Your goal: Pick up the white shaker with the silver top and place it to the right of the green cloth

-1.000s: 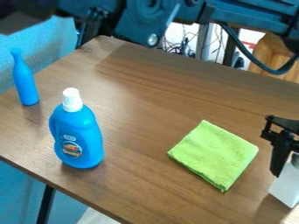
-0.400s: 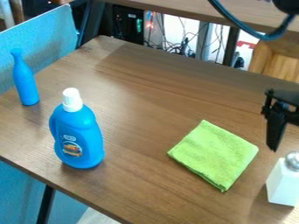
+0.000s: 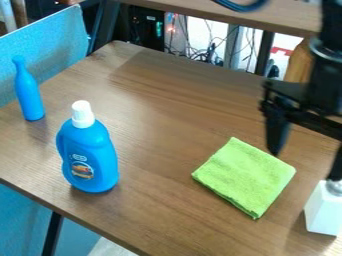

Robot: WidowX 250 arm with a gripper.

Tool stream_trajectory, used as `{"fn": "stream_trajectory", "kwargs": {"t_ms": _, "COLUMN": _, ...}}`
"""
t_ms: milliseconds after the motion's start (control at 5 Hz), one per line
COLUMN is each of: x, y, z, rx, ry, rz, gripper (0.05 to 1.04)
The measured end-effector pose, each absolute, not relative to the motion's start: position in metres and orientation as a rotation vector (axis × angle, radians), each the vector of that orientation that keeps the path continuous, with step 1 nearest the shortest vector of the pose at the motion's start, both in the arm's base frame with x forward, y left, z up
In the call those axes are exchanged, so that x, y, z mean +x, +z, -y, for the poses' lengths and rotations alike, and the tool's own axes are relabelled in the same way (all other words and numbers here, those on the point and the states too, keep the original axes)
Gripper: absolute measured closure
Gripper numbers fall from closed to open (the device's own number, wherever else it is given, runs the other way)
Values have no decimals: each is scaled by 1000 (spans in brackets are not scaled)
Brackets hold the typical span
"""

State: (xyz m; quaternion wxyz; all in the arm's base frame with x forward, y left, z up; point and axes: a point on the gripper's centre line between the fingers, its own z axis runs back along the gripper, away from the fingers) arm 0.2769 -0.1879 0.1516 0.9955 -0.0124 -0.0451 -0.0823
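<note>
At the right of the camera view the gripper (image 3: 306, 156) hangs above the table (image 3: 153, 120), its two fingers wide apart and nothing between them. Its right finger comes down in front of or just above the silver top of a white shaker (image 3: 322, 210), which stands upright at the lower right; contact cannot be told. The left finger's tip lies close to the upper right edge of a folded green cloth (image 3: 246, 176) in the view, above table height. A blue bottle with a white cap (image 3: 91, 155) is upright at the left.
A slim blue bottle (image 3: 28, 92) stands by the table's far left edge, beside a blue panel (image 3: 57, 47). Behind the table are cables (image 3: 204, 54) and a second wooden surface (image 3: 284, 14).
The gripper was low by the tilted shaker, then rose, and now is further left with both fingers in view. The shaker has come upright. The arm's links have left the top of the view.
</note>
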Motion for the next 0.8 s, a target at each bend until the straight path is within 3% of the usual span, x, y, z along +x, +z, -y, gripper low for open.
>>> {"fn": "stream_trajectory", "kwargs": {"t_ms": 400, "x": 264, "y": 163, "z": 95, "rx": 141, "ry": -16, "rz": 56, "gripper": 82}}
{"fn": "stream_trajectory", "kwargs": {"t_ms": 800, "x": 271, "y": 179, "z": -11, "rx": 120, "ry": 127, "rz": 50, "gripper": 82}}
